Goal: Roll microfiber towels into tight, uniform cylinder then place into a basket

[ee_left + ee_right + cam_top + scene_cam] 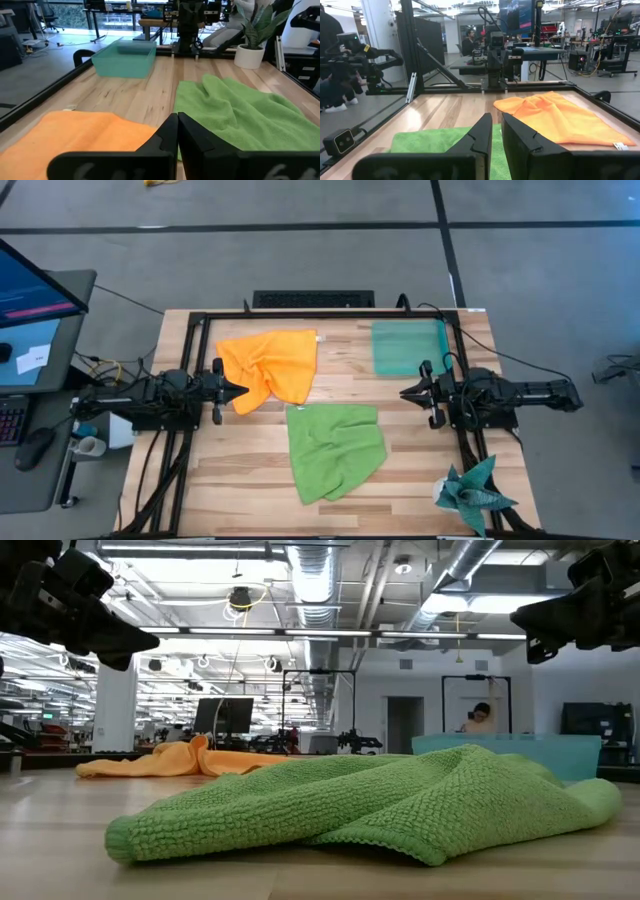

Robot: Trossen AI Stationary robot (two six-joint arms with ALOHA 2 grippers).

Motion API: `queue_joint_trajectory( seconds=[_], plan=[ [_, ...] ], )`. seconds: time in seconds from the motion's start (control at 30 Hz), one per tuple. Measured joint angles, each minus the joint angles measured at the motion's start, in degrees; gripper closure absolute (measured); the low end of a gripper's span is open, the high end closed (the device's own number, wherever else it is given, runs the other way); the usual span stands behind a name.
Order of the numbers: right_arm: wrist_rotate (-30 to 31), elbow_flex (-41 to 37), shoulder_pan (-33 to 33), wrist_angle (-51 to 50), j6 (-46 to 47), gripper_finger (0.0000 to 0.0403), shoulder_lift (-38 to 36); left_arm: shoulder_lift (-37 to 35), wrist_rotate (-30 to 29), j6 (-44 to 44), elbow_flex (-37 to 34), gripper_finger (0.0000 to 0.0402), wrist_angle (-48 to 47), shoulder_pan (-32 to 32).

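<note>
Both towels lay crumpled, not flat, so the likeliest failure was a roll started on folded cloth: it would come out lumpy and loose, not a tight even cylinder, and a loose roll could spring open on the way to the basket. The green towel (335, 450) sat nearest the front of the table, bunched with an edge turned under; a grab at that hump would take two layers and drag the whole cloth. It lay between the arms, apart from both. The left claw (237, 390) hung above the table at the left side, fingers pressed together on nothing, its tip just over the near corner of the orange towel (270, 366), which spread back from there, rumpled with a raised ridge. The right claw (408, 392) hovered at the right side, a narrow gap between its fingers and nothing in them, near the green towel's far right corner. Farthest back, the basket (408, 346) stood empty at the rear right, just behind the right claw; being small, it could catch a slack roll on its rim
</note>
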Motion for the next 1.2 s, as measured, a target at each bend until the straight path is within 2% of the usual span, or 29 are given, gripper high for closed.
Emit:
queue_joint_trajectory(
  seconds=[0.5,0.7,0.9,1.07,1.2],
  plan=[
    [0.0,0.0,0.0,0.0,0.0,0.0337,0.0,0.0,0.3,-4.5,-0.4,0.0401,3.8,0.0],
    [0.0,0.0,0.0,0.0,0.0,0.0337,0.0,0.0,0.3,-2.2,-0.3,0.0401,4.6,0.0],
    [0.0,0.0,0.0,0.0,0.0,0.0337,0.0,0.0,0.3,-4.3,-0.2,0.0399,4.9,0.0],
    [0.0,0.0,0.0,0.0,0.0,0.0337,0.0,0.0,0.0,-2.9,-0.2,0.0361,5.0,0.0],
    [0.0,0.0,0.0,0.0,0.0,0.0337,0.0,0.0,-5.0,-2.8,-0.9,0.0306,5.5,0.0]
  ],
)
